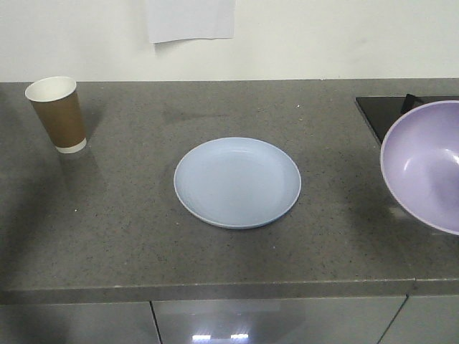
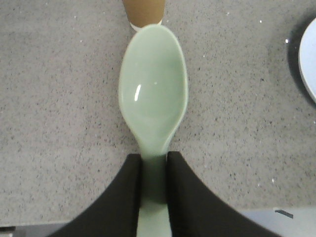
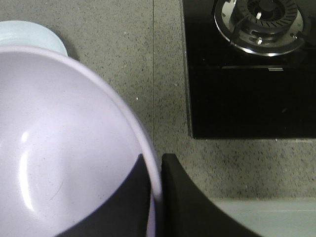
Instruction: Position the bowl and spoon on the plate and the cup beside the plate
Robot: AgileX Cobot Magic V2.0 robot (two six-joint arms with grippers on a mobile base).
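Plate [image 1: 237, 183]: pale blue and round. It lies flat in the middle of the gray counter [image 1: 122, 215]. Nothing is on it.
Cup [image 1: 59, 115]: brown paper with a white inside. It stands up straight at the far left of the counter, well apart from the plate.
Bowl [image 1: 427, 165]: purple and deep. It is at the right side, apart from the plate, and tipped so its inside shows in the front view.
Right gripper [image 3: 154, 160]: its two black fingers pinch the bowl's rim, one finger inside the bowl and one outside.
Spoon [image 2: 154, 89]: pale green, with the scoop side facing up. In the left wrist view it is over the gray counter, and its tip points at the bottom of the cup. It is not on the plate.
Left gripper [image 2: 154, 159]: its two black fingers squeeze the spoon's handle from both sides.
Stove [image 3: 247, 74]: a black glass top with a round burner [image 3: 261, 22], set into the counter beside the bowl.
Wall: a white sheet of paper [image 1: 191, 19] hangs above the counter.
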